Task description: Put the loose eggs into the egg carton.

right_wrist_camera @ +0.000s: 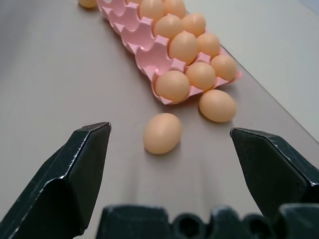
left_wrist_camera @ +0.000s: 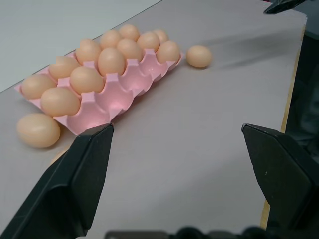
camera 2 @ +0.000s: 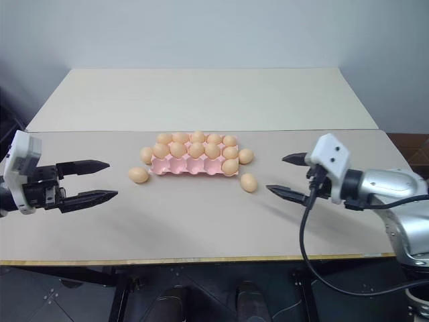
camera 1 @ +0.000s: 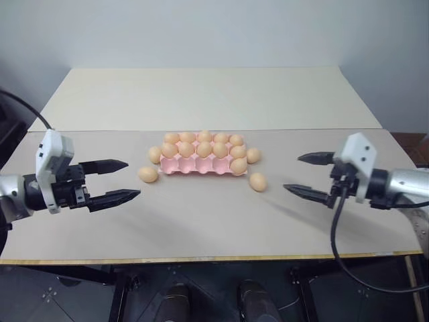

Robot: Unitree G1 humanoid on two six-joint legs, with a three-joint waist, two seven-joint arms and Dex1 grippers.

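The pale pink egg carton [camera 1: 194,168] lies mid-table with tan-orange eggs in its two far rows and one egg [camera 1: 238,166] at the right end of the near row. The near row's other cups are bare. Two loose eggs rest at its left end [camera 1: 155,155] [camera 1: 147,174], two more at its right end [camera 1: 253,155] [camera 1: 257,182]. My left gripper [camera 1: 133,178] hovers open left of the carton, pointing at it, with nothing between its fingers. My right gripper [camera 1: 291,173] hovers open to the right, also holding nothing. In the right wrist view a loose egg [right_wrist_camera: 162,133] lies just ahead.
The beige table [camera 1: 201,221] has a second table [camera 1: 201,97] butted against its far side, with a grey wall beyond. The near edge [camera 1: 201,259] runs well nearer me than both grippers.
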